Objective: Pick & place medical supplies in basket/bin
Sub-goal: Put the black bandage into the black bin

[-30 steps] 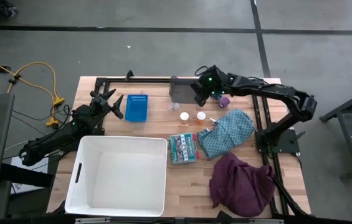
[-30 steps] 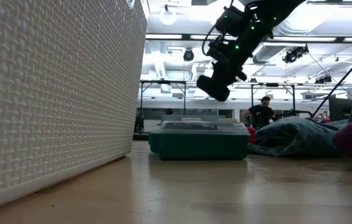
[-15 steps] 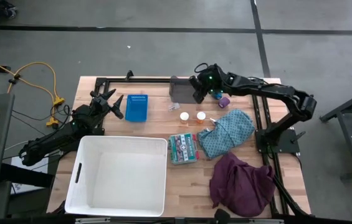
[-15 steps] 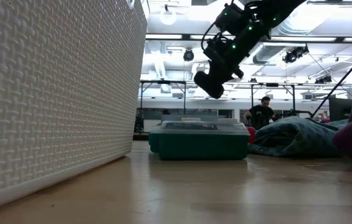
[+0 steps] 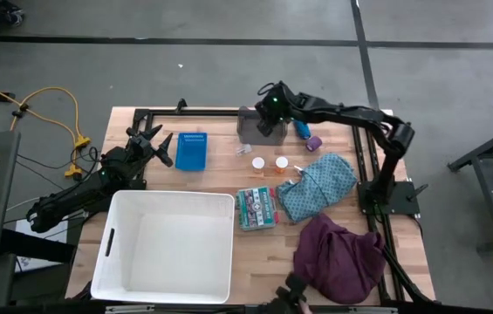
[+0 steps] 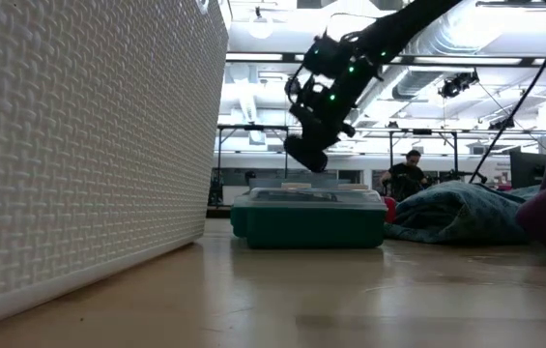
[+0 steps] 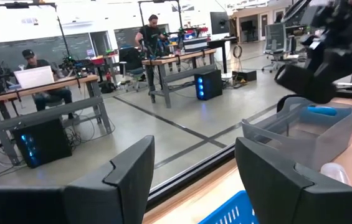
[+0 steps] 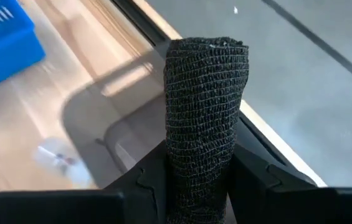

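Right wrist view: the right pincer (image 8: pixel 194 180) clamps a black roll (image 8: pixel 205 118) upright, hovering over the clear tray (image 5: pixel 251 127) at the worktop's (image 5: pixel 255 253) far edge. Centre it, probably lower, then release. Left pincer (image 7: pixel 194 180) waits open near the blue basket (image 5: pixel 191 150).

We see a black roll (image 8: pixel 205 118) upright between the fingers; blue roll (image 5: pixel 301 130), purple roll (image 5: pixel 315 141), two orange bottles (image 5: pixel 269 162), teal cloth (image 5: pixel 320 184) and maroon cloth (image 5: pixel 340 255) lie on the table.

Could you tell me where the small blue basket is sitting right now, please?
In the high view, the small blue basket sits on the table's far left part, just right of the left end effector, with the clear grey bin farther right and the white basket nearer.
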You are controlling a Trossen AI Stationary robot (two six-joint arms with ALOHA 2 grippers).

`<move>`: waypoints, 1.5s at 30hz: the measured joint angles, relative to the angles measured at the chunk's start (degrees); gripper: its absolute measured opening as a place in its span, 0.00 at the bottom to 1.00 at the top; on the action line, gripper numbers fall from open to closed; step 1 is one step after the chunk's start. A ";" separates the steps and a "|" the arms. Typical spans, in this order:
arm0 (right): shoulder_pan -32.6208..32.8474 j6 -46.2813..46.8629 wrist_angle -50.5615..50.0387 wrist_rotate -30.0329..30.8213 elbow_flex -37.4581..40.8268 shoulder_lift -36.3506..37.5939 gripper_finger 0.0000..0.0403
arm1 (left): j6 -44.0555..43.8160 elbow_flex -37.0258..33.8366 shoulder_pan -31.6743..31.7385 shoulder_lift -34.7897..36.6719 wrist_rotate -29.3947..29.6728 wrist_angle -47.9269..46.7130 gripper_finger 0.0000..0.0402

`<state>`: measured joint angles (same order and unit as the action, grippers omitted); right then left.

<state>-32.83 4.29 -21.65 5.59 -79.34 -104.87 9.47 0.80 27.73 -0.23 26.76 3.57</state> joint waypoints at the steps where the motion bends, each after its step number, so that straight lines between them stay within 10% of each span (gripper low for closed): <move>1: -0.28 -0.06 -0.98 -0.01 -0.79 -0.82 0.29 | 0.00 0.00 0.02 0.00 0.00 0.00 0.54; 32: -1.93 0.40 -9.89 -2.78 -2.37 -5.38 0.29 | 0.00 0.00 0.02 0.00 0.11 0.35 0.54; 45: -1.93 0.44 -10.27 -2.81 -2.37 -5.30 0.48 | 0.00 0.00 0.01 0.00 0.11 0.35 0.54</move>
<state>-34.76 4.73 -31.92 2.79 -81.71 -110.17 9.47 0.80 27.74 -0.23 26.87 3.92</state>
